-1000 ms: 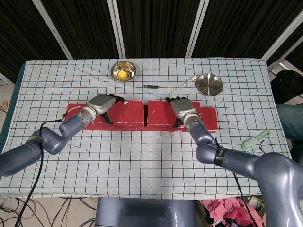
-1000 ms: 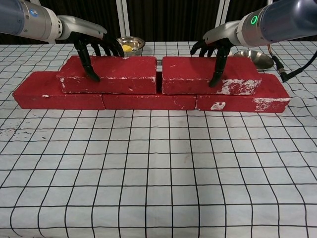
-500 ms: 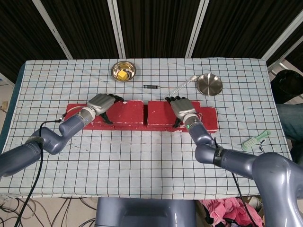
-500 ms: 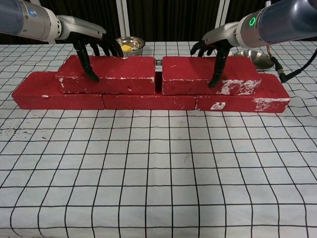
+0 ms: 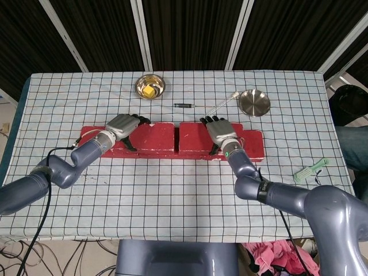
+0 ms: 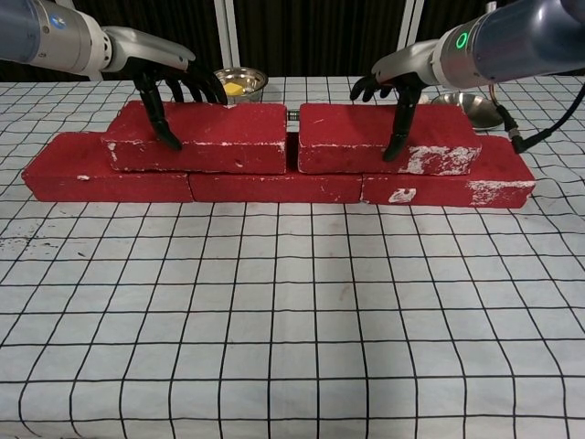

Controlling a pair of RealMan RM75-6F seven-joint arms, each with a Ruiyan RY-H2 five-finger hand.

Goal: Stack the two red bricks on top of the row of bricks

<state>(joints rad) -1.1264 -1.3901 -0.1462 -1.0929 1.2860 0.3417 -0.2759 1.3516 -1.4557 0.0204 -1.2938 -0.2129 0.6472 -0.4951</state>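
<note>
bricks first: the desk [image 6: 292, 347] carries five red ones in all, three in the bottom row [image 6: 274, 183] lying end to end and two stacked on top. the left upper brick [image 6: 210, 137] and the right upper brick [image 6: 388, 137] sit side by side on the row with a thin dark gap between them, each bridging a joint below.

over the last second almost nothing has shifted. the left upper brick has stayed in place, so the gap looks much the same, and the right hand has stayed in place on its brick; the arms hold much the same pose. i read that as the stack being essentially made, with only a last squaring-up and taking the hands away left to do.

two hands, one per upper brick. the left hand [image 6: 169, 87] is draped over the left end of its brick, fingers [image 6: 157, 114] apart, thumb down the front face and the rest reaching over the back edge, so it spans the brick. the right hand [image 6: 393, 87] spans its brick the same way near the middle.

smaller things behind the bricks (none touched): two metal bowls, one [image 5: 150, 86] holding something yellow and one [image 5: 254, 102] with nothing showing in it, one small dark cylinder [image 5: 184, 106], and one green brush [image 5: 309, 169] off to the right edge.
</note>
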